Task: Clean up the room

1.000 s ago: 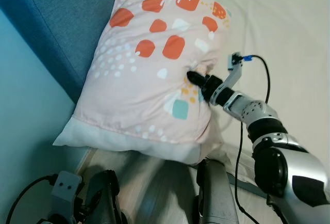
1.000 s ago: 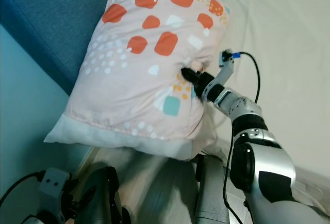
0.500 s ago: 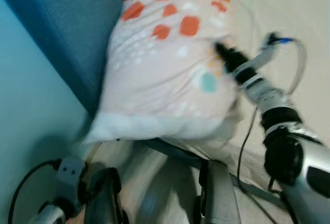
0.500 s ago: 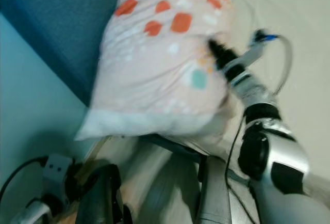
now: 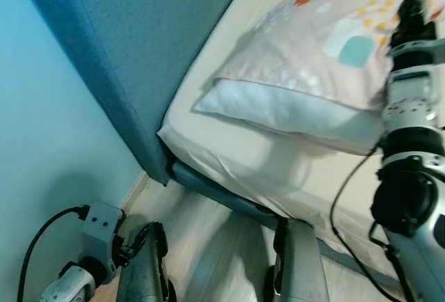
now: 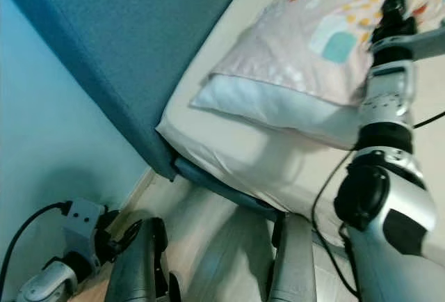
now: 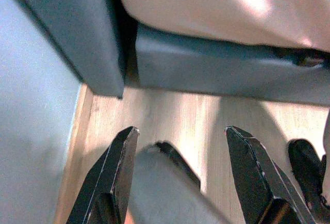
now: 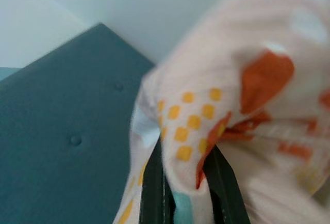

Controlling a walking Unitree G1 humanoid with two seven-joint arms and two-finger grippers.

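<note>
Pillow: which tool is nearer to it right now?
Right. The right tool is pinching the pillow fabric above the bed; the left tool hangs low over the floor, open.

a pale blue wall meets a dark blue padded headboard, a cream bed and light wood floor.

The pillow is on the bed, toward the right. The headboard stands to the left of the bed, and the wall is left of the headboard. The right gripper is at the pillow's right side, with its fingers pinching the pillow cloth. The left gripper hangs low over the floor, beside the bed's bottom edge.
</note>
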